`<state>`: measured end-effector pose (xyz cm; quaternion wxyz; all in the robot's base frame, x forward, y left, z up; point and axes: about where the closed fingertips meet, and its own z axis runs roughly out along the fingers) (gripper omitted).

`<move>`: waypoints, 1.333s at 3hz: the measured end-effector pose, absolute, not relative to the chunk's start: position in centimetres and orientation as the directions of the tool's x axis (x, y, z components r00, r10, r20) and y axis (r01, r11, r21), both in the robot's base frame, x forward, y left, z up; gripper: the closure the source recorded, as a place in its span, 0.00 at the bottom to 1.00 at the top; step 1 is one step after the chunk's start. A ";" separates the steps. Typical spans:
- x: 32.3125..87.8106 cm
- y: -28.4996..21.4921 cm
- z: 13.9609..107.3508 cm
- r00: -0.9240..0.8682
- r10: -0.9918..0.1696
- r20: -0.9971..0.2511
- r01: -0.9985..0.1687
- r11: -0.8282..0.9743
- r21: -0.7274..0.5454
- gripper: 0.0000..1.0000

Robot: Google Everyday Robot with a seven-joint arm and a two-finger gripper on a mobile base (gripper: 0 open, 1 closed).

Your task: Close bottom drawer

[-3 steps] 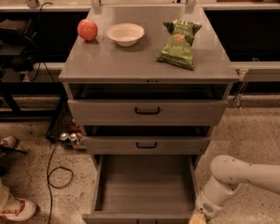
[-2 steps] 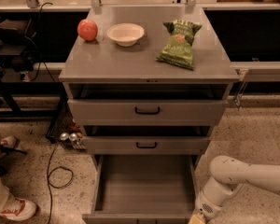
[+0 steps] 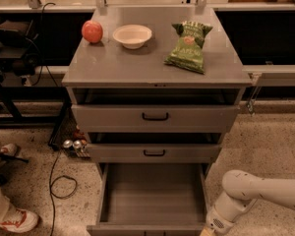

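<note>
The bottom drawer (image 3: 152,196) stands pulled far out of the grey table (image 3: 113,68), its bare tray open to view and its short front down at the lower edge of the picture. Above it the middle drawer (image 3: 154,153) and the top drawer (image 3: 155,117) each sit only a little way out. The white arm (image 3: 265,191) reaches in from the right, and the tool (image 3: 206,231) hangs low at the very bottom of the view, just beside the drawer's front right corner. Whether it touches the front cannot be told here, but it is pressed together. The drawer's front runs across the picture, while its slide runs straight back into the table, away from the tool. So the closing push probably has to go along that slide line. From this corner it may twist the tray in its runners, and a spot nearer the middle of the front looks safer. An apple (image 3: 92,31), a bowl (image 3: 132,36) and a chip bag (image 3: 189,47) rest on the table top.
</note>
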<state>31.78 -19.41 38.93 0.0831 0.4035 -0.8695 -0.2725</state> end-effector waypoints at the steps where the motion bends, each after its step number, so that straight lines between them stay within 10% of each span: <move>1: 31.5 -20.6 31.9 -0.721 -0.689 -0.078 -0.611 0.578 0.542 1.00; 4: 34.3 -20.6 17.1 -0.833 -0.539 -0.127 -0.512 0.663 0.546 1.00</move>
